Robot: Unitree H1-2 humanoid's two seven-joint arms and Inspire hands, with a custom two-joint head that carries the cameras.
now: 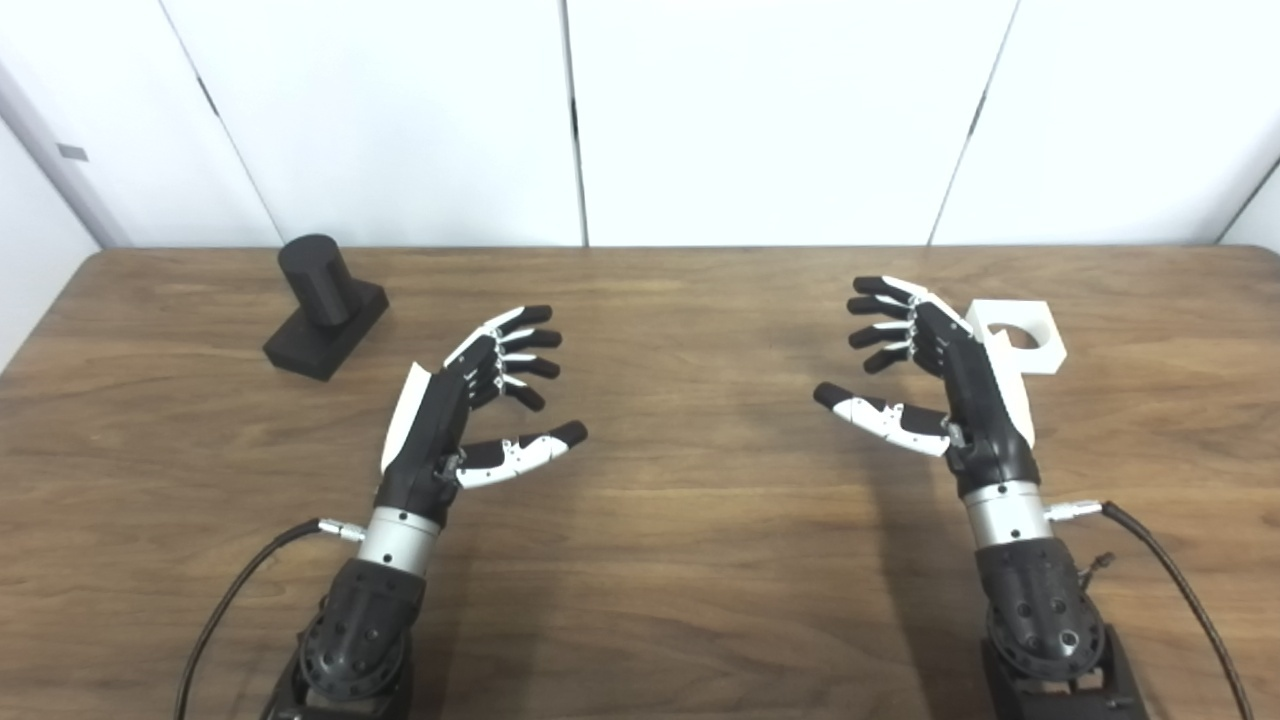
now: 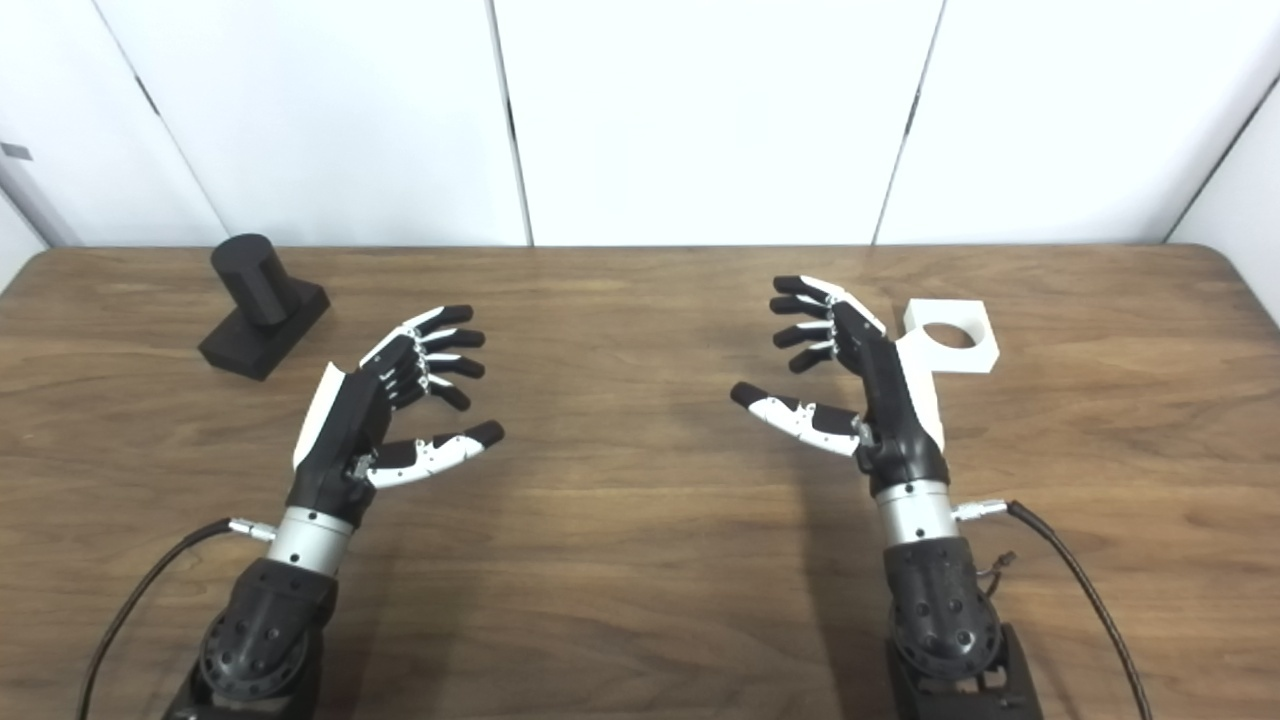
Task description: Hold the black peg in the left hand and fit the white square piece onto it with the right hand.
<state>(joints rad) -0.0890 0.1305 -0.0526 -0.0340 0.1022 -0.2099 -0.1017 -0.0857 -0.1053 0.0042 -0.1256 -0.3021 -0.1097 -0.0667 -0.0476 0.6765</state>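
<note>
both hands are hovering spread and empty. left hand (image 1: 470,400) should be reaching up-left, wrapping the black peg (image 1: 325,305) by its base; the white square piece (image 2: 952,337) is lying just beyond the right hand (image 2: 860,380).

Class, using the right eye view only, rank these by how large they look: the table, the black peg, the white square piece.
1. Table, by far the largest.
2. Black peg with its base.
3. White square piece, partly hidden by the right hand, so its place below the peg is unsure.
</note>
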